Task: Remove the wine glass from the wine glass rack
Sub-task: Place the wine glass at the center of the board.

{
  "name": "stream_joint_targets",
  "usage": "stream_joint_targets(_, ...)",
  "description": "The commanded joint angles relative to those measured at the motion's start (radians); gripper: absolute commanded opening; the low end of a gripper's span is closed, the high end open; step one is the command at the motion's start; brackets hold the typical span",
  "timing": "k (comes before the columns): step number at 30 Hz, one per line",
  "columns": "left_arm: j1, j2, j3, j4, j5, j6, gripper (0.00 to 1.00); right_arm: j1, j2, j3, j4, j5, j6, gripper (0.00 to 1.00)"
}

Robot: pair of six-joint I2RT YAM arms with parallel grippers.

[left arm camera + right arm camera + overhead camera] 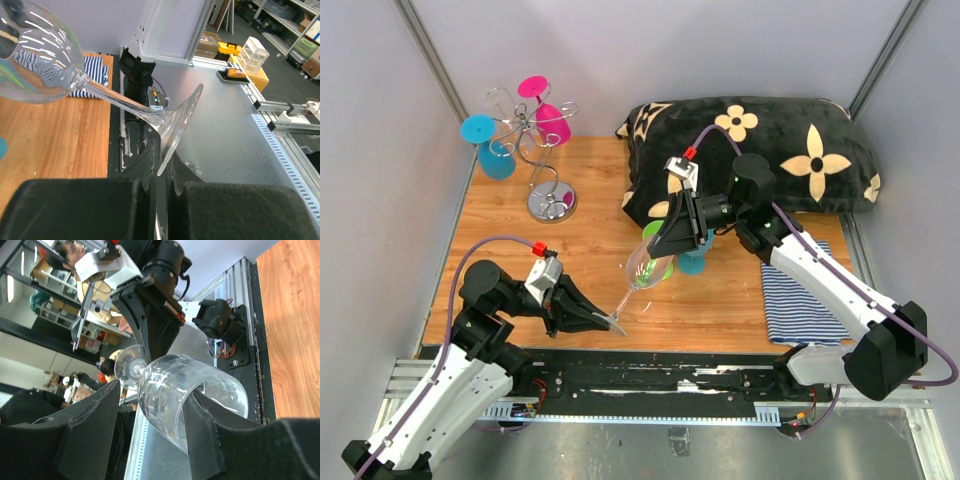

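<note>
over wood [590, 225], left end effector [609, 320] pinches clear wine glass [642, 268] foot, right end effector [660, 250] open round bowl

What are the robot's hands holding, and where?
The left gripper pinches the clear wine glass by the rim of its foot. The right gripper straddles its bowl; it is not squeezing yet.

Worktop [590, 250] layout: wine glass [642, 268] slanted across the middle.
The wine glass rack [548, 170] stands at the far left, two glasses [496, 150] hanging from its arms. A pillow [770, 160] lies along the far right, and a folded cloth [798, 300] lies before it at the right edge. The wine glass is off the rack, its foot in the left claw [608, 320] near the front and its bowl between the right claw's [658, 250] fingers behind.
</note>
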Motion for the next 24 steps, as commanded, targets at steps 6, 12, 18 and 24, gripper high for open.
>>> stream_joint_targets(6, 0.011, 0.075, 0.002, -0.160, -0.246, 0.035, 0.01, 0.090, -0.067, 0.063, -0.153, -0.104, -0.149, 0.03)
stream_joint_targets(12, 0.012, 0.075, 0.009, -0.191, -0.275, 0.048, 0.02, 0.090, -0.088, 0.091, -0.290, 0.015, -0.277, 0.01)
stream_joint_targets(18, 0.012, 0.082, 0.015, -0.227, -0.303, 0.063, 0.55, 0.090, -0.108, 0.130, -0.456, 0.130, -0.429, 0.01)
stream_joint_targets(24, 0.012, 0.047, 0.040, -0.265, -0.380, 0.090, 0.97, 0.090, -0.138, 0.185, -0.658, 0.255, -0.584, 0.01)
